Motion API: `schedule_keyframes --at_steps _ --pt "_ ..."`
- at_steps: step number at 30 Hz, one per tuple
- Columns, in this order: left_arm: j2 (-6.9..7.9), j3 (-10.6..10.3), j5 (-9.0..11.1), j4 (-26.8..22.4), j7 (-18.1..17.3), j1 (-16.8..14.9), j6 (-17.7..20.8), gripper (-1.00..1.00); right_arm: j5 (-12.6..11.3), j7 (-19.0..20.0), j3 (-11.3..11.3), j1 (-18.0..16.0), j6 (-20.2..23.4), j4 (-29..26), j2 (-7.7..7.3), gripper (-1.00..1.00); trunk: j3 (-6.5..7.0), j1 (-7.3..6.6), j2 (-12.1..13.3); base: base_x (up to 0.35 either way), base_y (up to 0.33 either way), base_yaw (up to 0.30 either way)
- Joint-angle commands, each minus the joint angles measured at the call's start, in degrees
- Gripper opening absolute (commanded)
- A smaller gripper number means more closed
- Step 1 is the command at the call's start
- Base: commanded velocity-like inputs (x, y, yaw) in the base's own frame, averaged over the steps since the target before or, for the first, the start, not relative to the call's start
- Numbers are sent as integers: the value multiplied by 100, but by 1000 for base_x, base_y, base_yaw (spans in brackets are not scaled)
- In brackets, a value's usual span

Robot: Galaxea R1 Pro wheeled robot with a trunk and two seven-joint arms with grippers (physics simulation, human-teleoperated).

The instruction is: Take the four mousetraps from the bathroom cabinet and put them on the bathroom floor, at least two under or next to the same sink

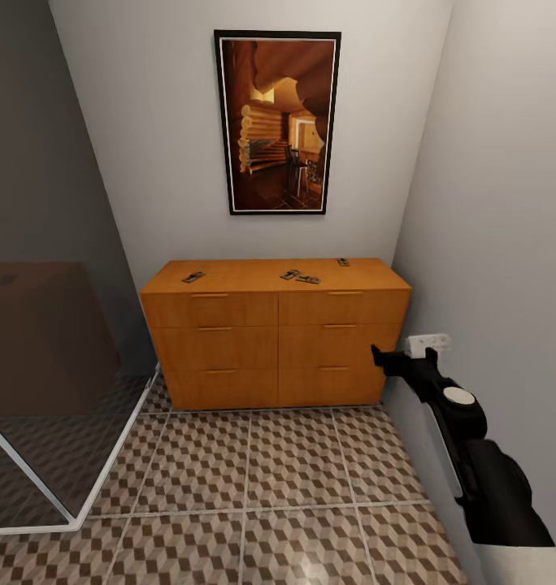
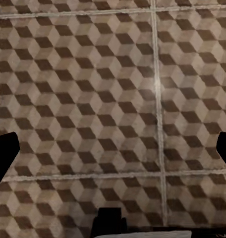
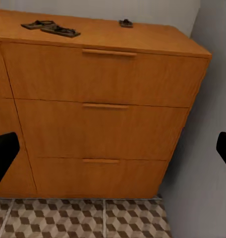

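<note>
We are approaching the cabinet, right gripper spread and empty, next reaching for a mousetrap on top.

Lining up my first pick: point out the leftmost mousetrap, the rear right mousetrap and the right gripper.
leftmost mousetrap [image 1: 193, 277], head view, board middle
rear right mousetrap [image 1: 343, 262], head view, board middle
right gripper [image 1: 385, 357], head view, between fingertips
</note>
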Motion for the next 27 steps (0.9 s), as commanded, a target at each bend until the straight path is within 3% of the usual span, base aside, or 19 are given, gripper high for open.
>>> schedule_keyframes --at_steps 1,4,6,8,10,12,13,15,17,18,22,27 --pt "91 2 -2 320 10 -5 -192 100 15 280 -5 -244 245 -11 -57 100 -6 0 -3 0 0 0" --pt "249 4 10 803 12 -5 -530 100 24 735 -5 -721 615 -9 -148 100 -6 0 -3 0 0 0" --pt "358 -1 19 1245 8 -5 -851 100 25 1016 -5 -1417 1083 8 -198 100 -6 0 -3 0 0 0" --pt "383 -5 20 1381 7 -5 -919 100 23 1067 -5 -1712 1290 19 -206 100 -6 0 -3 0 0 0" --pt "409 -9 22 1592 6 -5 -993 100 24 1115 -5 -2376 1725 104 -213 100 -6 0 -3 0 0 0" --pt "415 -13 22 1656 6 -5 -1013 100 24 1127 -5 -2717 1882 232 -215 100 -6 0 -3 0 0 0" --pt "420 -16 23 1700 5 -5 -1024 100 21 1135 -5 -3092 1989 461 -216 100 -6 0 -3 0 0 0" --pt "419 -19 23 1793 5 -5 -1040 100 12 1181 -3 -4187 2103 1542 -218 100 -6 0 -3 0 0 0" --pt "419 -20 23 1829 5 -5 -1043 100 5 1221 7 -4650 2115 2140 -216 100 -6 0 -3 0 0 0" --pt "415 -20 23 1854 5 -5 -1046 100 0 1301 19 -5083 2117 2763 -212 100 -6 0 -3 0 0 0" --pt "410 -21 23 1884 5 -5 -1043 100 1 1613 57 -5714 1992 3743 -196 100 -6 0 -3 0 0 0" --pt "404 -21 28 1896 5 -5 -1045 100 6 2281 241 -6092 1721 4337 -183 100 -6 0 -3 0 0 0"
